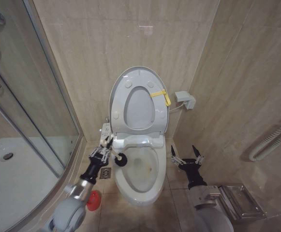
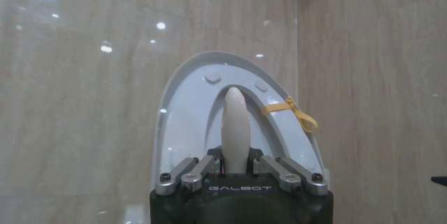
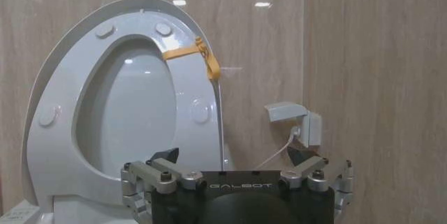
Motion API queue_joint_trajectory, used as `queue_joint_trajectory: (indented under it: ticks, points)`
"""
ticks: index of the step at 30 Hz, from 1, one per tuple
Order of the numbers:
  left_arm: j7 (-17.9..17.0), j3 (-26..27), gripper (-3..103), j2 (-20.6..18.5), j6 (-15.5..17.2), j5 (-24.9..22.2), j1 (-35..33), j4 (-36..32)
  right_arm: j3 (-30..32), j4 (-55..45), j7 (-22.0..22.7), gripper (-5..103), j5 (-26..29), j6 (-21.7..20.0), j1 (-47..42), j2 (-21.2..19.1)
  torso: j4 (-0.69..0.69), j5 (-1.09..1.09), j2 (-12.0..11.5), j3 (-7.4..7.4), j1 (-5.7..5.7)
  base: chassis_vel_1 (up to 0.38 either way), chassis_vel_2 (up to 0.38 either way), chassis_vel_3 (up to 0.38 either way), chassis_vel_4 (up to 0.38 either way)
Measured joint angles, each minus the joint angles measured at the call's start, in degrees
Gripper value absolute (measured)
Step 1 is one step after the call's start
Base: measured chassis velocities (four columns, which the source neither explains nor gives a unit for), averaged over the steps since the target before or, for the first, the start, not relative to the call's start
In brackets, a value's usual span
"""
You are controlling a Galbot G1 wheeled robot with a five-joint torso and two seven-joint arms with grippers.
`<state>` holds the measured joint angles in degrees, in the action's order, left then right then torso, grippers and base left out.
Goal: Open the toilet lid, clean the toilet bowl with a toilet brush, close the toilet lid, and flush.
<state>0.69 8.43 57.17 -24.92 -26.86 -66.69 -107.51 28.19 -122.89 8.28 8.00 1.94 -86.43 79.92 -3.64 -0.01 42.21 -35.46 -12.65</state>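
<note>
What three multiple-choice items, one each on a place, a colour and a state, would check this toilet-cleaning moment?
1. Where is the black head of the toilet brush?
A. At the rim of the toilet bowl on the robot's left
B. Inside the red holder cup
C. On the shower tray

2. What colour is the tag on the toilet lid?
A. Blue
B. Yellow
C. Green

3. How does the right claw stand?
A. Shut on the brush
B. Shut on the lid
C. Open and empty

Answers:
1. A, since the head view shows the bristles over the bowl's left rim, held by the left claw.
2. B, since a yellow strip hangs at the raised lid's edge.
3. C, since its fingers are spread beside the bowl with nothing between them.
</note>
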Motion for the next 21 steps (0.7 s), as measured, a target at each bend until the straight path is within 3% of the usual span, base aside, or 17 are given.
queue_joint_trajectory:
  ticks: [3, 8, 12, 21]
  points:
    - [0.20, -6.24, 20, 0.55, 0.23, -2.19, 7.90, 5.32, 0.01, 0.00, 0.01, 100, 0.00, 0.00, 0.00, 0.00, -0.03, 0.00, 0.00, 0.00, 0.00, 0.000, 0.000, 0.000, 0.000]
    - [0.38, -12.22, 20, 3.09, 0.59, -2.83, 15.49, 12.51, 0.00, 0.00, 0.01, 100, 0.00, 0.00, 0.00, 0.00, -0.01, 0.02, 0.00, 0.00, 0.00, 0.000, 0.000, 0.000, 0.000]
    - [0.58, -14.75, 20, 4.90, 0.60, -2.91, 18.46, 16.25, 0.00, 0.00, 0.01, 100, 0.00, 0.00, 0.00, 0.00, -0.02, 0.02, 0.00, 0.00, 0.00, 0.000, 0.000, 0.000, 0.000]
    - [2.15, -23.04, 20, 11.17, -1.39, -1.17, 25.97, 31.42, 0.00, 0.00, 0.01, 100, 0.00, 0.00, 0.00, 0.00, -0.03, 0.02, 0.00, 0.01, 0.01, 0.000, 0.000, 0.000, 0.000]
